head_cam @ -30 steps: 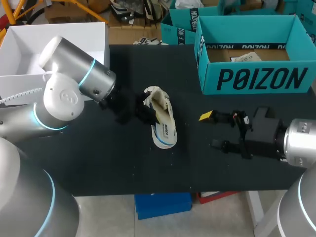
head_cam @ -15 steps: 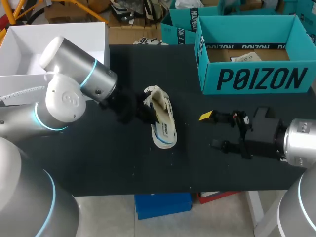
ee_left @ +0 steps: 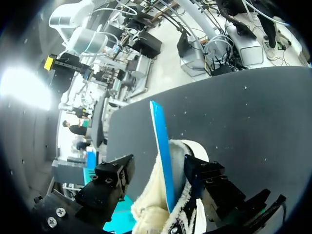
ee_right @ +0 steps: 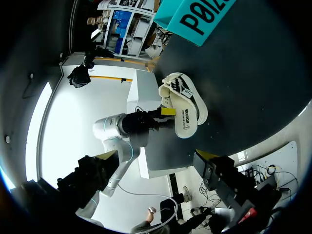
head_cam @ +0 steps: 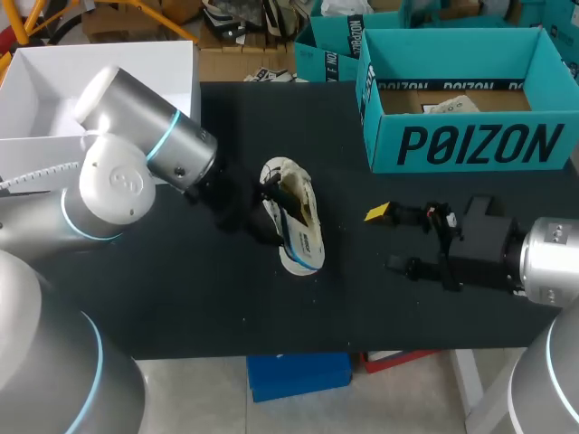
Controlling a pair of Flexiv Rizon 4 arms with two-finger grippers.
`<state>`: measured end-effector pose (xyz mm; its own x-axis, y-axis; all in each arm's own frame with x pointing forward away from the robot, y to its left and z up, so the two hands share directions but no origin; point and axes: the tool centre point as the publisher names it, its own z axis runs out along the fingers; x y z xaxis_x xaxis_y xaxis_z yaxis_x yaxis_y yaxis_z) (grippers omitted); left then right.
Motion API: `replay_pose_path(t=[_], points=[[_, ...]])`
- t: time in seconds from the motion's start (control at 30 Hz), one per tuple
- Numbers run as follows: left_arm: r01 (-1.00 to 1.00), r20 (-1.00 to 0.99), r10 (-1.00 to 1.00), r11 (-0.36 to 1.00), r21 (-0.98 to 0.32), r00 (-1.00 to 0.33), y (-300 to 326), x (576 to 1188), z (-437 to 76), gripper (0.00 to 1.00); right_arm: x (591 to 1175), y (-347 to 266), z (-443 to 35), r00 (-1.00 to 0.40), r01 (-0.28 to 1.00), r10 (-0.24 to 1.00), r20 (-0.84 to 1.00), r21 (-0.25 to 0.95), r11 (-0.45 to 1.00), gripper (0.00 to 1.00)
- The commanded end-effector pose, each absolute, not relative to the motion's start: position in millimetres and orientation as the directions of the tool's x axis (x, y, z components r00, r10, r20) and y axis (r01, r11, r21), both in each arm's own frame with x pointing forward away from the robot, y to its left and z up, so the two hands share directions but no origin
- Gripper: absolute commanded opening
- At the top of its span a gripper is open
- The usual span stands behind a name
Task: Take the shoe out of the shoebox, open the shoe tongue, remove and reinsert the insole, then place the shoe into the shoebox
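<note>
Shoe (head_cam: 294,221): out of the shoebox (head_cam: 470,145), upright on the table (head_cam: 181,298).
Left gripper (ee_left: 157,171): at its opening; I cannot tell the grip.
Right gripper (head_cam: 386,240): spread, empty.
Remaining: I judge insole work, reboxing.

Large black lettering runs across the front wall of the shoebox (head_cam: 470,145); small print marks the shoe (head_cam: 305,240).

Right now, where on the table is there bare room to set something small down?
The widest bare patch of table is along the near edge, in front of the shoe, between left arm and right gripper. A narrower strip lies between shoe and shoebox. It is crowded around the left gripper at the shoe.
</note>
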<state>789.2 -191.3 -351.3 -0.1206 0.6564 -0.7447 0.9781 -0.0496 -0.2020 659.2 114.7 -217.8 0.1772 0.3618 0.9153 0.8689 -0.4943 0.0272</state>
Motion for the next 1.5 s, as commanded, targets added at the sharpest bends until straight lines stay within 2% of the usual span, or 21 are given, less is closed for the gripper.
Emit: replay_pose_path(t=[0.03, 0.17, 0.27, 0.3, 0.87, 1.27, 1.37, 1.5], points=[[0.978, -0.747, 0.655, -0.057, -0.201, -0.116, -191.5, 782.3, -353.8, 0.45, 659.1, 115.4, -217.7, 0.178, 0.868, 0.363, 0.915, 0.027, -0.495, 1.0], [0.975, -0.747, 0.656, -0.072, -0.208, -0.111, -195.7, 780.1, -354.9, 0.27, 659.1, 115.4, -217.7, 0.178, 0.868, 0.363, 0.915, 0.027, -0.495, 1.0], [0.974, -0.743, 0.661, -0.086, -0.212, -0.103, -198.2, 779.2, -355.2, 0.19, 659.1, 115.4, -217.7, 0.178, 0.868, 0.363, 0.915, 0.027, -0.495, 1.0], [0.973, -0.742, 0.663, -0.091, -0.212, -0.1, -198.8, 779.0, -355.2, 0.0, 659.1, 115.4, -217.7, 0.178, 0.868, 0.363, 0.915, 0.027, -0.495, 1.0], [0.982, -0.723, 0.683, -0.048, -0.182, -0.101, -194.3, 793.1, -361.1, 0.0, 659.1, 115.4, -217.7, 0.178, 0.868, 0.363, 0.915, 0.027, -0.495, 1.0], [0.982, -0.704, 0.69, 0.053, -0.182, -0.168, -189.2, 805.4, -361.2, 0.0, 659.1, 115.4, -217.7, 0.178, 0.868, 0.363, 0.915, 0.027, -0.495, 1.0], [0.98, -0.717, 0.677, 0.033, -0.194, -0.165, -191.9, 797.9, -355.6, 0.0, 659.1, 115.4, -217.7, 0.178, 0.868, 0.363, 0.915, 0.027, -0.495, 1.0], [0.976, -0.691, 0.693, 0.099, -0.194, -0.208, -188.4, 798.0, -358.4, 0.0, 659.1, 115.4, -217.7, 0.178, 0.868, 0.363, 0.915, 0.027, -0.495, 1.0]])
